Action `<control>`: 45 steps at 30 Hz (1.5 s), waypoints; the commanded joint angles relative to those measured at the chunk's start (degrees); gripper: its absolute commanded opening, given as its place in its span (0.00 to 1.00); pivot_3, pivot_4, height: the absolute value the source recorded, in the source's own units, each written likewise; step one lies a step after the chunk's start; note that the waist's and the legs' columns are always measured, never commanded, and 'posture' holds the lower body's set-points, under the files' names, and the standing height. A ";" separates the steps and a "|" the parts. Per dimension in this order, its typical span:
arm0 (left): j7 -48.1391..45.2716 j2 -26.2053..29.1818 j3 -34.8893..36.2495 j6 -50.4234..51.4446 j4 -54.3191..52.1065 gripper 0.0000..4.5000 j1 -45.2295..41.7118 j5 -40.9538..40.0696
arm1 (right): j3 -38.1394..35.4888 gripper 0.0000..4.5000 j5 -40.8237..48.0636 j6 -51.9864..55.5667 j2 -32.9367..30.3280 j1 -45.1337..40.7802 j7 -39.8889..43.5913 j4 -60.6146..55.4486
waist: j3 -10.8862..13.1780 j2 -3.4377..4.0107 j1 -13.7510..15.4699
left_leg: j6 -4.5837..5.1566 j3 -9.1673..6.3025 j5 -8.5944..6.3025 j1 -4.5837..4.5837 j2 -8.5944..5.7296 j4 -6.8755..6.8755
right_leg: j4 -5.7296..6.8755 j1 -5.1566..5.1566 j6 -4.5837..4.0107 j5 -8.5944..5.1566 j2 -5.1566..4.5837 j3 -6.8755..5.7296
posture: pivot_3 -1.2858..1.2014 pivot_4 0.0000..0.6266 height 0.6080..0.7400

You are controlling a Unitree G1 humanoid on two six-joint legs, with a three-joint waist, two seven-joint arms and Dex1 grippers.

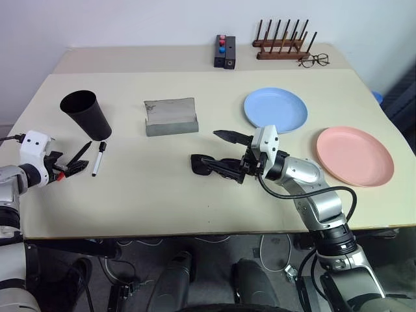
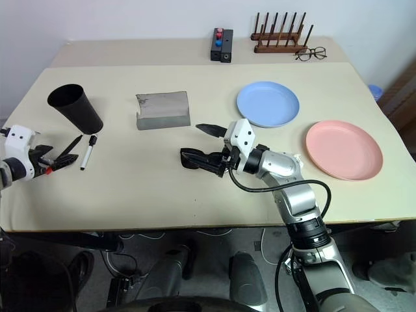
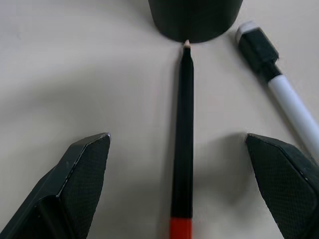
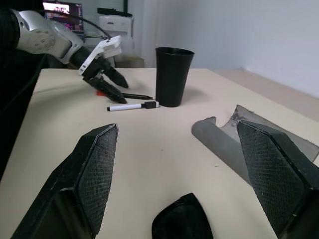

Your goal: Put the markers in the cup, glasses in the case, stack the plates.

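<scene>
Sunglasses (image 1: 211, 165) lie under the partly open right hand (image 1: 233, 156), unheld.

Looks like a lab test bay to me: bare beige tabletop (image 1: 195, 195) against a plain white wall, loose cables (image 1: 273, 250) on the floor, lit monitor (image 4: 62, 8) behind.

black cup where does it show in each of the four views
Left eye view: black cup at far left of the table.
Right eye view: far left again.
Left wrist view: its base at the top edge, past the open left claw.
Right wrist view: upright at centre.
Shared landmark: the white marker lying beside the cup.
</scene>
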 commanded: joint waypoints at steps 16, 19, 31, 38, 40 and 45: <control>-7.04 13.64 2.61 35.75 -31.66 0.01 24.09 -3.20 | -0.40 0.87 -0.57 -2.73 0.52 -0.28 0.28 1.43 | -0.05 0.17 -2.98 | 0.01 0.08 0.00 0.16 0.08 -0.33 | 0.07 -0.04 -0.13 -0.07 -0.03 0.20 | 0.52 0.24 1.00; -3.88 14.14 3.18 42.69 -36.34 0.01 27.61 -2.87 | -0.25 0.87 -0.78 -3.03 0.41 -0.35 0.82 1.87 | -0.05 0.17 -2.69 | -0.11 0.07 -0.07 0.19 0.08 -0.33 | 0.06 -0.04 -0.14 -0.08 -0.06 0.18 | 0.52 0.24 1.00; -2.17 14.05 5.21 46.04 -39.50 0.76 27.96 -4.74 | -0.40 0.87 -1.08 -3.24 0.09 -1.24 2.04 2.90 | -0.06 0.21 -2.14 | -0.16 0.08 -0.09 0.41 0.05 -0.54 | 0.01 0.02 -0.22 -0.12 -0.17 0.19 | 0.52 0.24 1.00; -6.08 16.73 2.58 49.66 -39.36 0.98 22.21 -6.73 | -0.36 0.87 -1.14 -2.94 0.13 -0.48 1.80 2.07 | -0.05 0.16 -1.07 | -0.18 0.07 -0.08 0.40 0.04 -0.54 | 0.00 0.03 -0.29 -0.16 -0.20 0.15 | 0.52 0.24 1.00; -8.03 17.12 -0.97 48.49 -36.89 0.98 18.14 -5.84 | -0.26 0.87 -1.27 -3.03 0.12 -0.29 1.81 2.17 | -0.06 0.10 -0.70 | -0.20 0.05 -0.06 0.40 0.04 -0.54 | 0.00 0.05 -0.36 -0.19 -0.19 0.11 | 0.52 0.24 1.00; -14.44 17.43 -11.66 41.50 -28.71 0.98 7.52 -0.66 | 0.22 0.87 -1.63 -2.95 0.32 -0.35 1.63 2.11 | -0.06 0.09 -0.61 | -0.23 0.05 -0.04 0.39 0.03 -0.55 | -0.02 0.05 -0.29 -0.15 -0.16 0.12 | 0.52 0.24 1.00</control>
